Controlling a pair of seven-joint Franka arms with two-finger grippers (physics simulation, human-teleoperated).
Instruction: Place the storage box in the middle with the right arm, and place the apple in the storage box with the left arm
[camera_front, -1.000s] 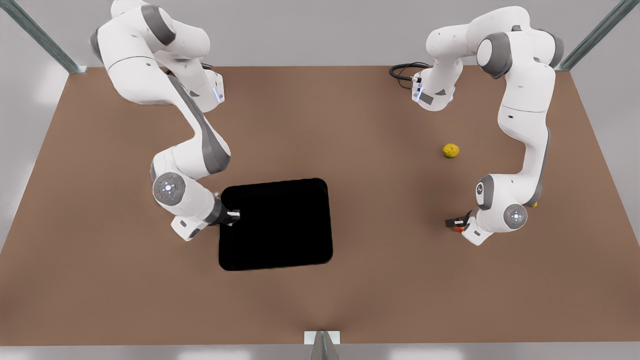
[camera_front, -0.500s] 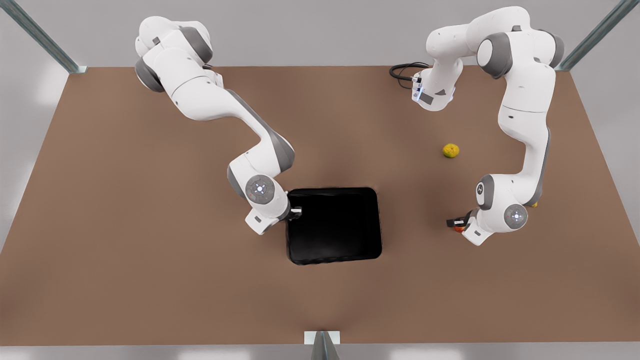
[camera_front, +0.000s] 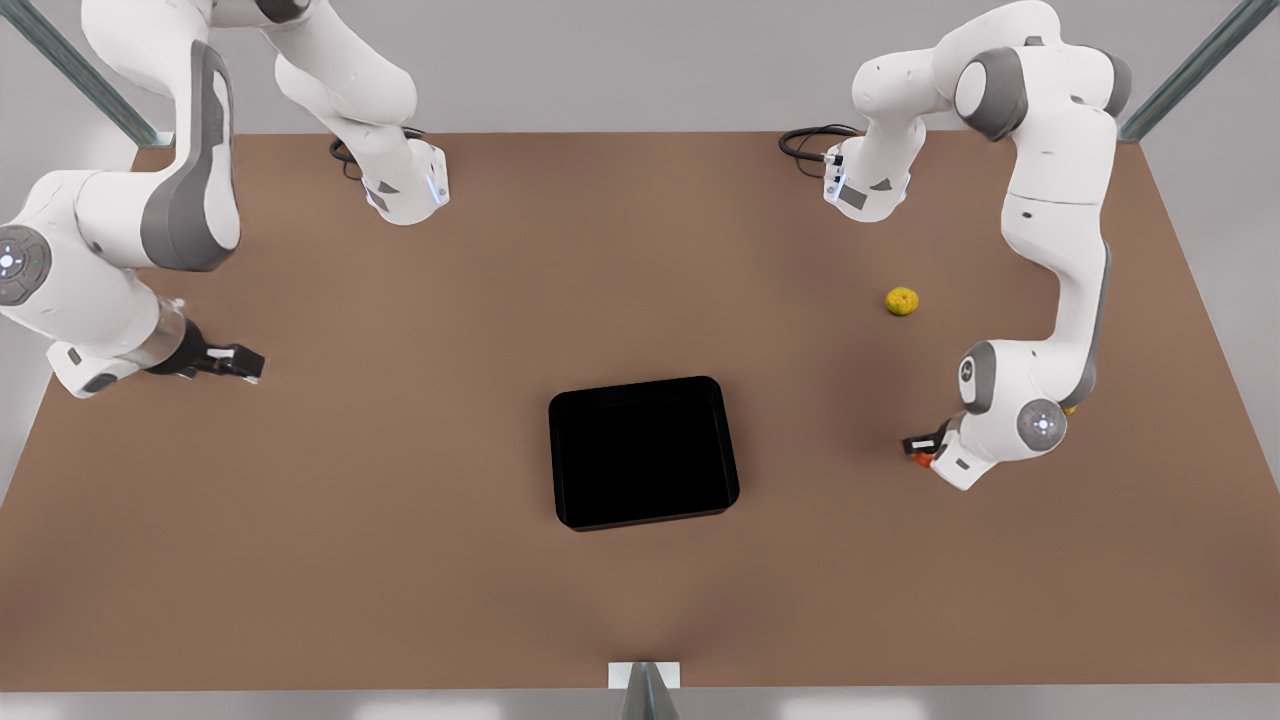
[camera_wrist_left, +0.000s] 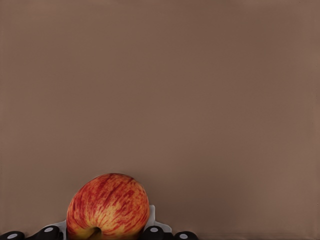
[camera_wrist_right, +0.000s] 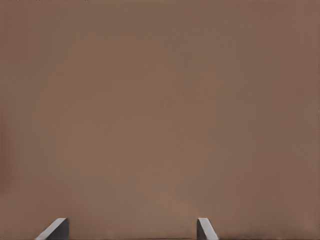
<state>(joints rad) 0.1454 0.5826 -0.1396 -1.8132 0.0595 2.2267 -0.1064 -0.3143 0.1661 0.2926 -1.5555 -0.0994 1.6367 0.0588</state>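
The black storage box (camera_front: 643, 452) lies flat near the middle of the brown table (camera_front: 400, 560), with nothing in it. My right gripper (camera_front: 243, 362) hovers far off at the front view's left, open and holding nothing; its two fingertips (camera_wrist_right: 56, 229) frame bare table. On the front view's right, my left gripper (camera_front: 925, 450) is shut on the red, yellow-streaked apple (camera_wrist_left: 107, 207), low over the table. In the front view only a red sliver of the apple (camera_front: 921, 461) shows under the hand.
A bumpy yellow-green fruit (camera_front: 902, 301) sits behind the left arm. A bit of yellow banana (camera_front: 1070, 408) peeks out beside that arm's wrist. Black cables (camera_front: 808, 142) lie by the arm bases at the back edge. A metal post (camera_front: 645, 688) stands at the front edge.
My right gripper carried the storage box toward the middle, let it go and swung away to the front view's left. The left gripper stayed on the apple and shifted only slightly.
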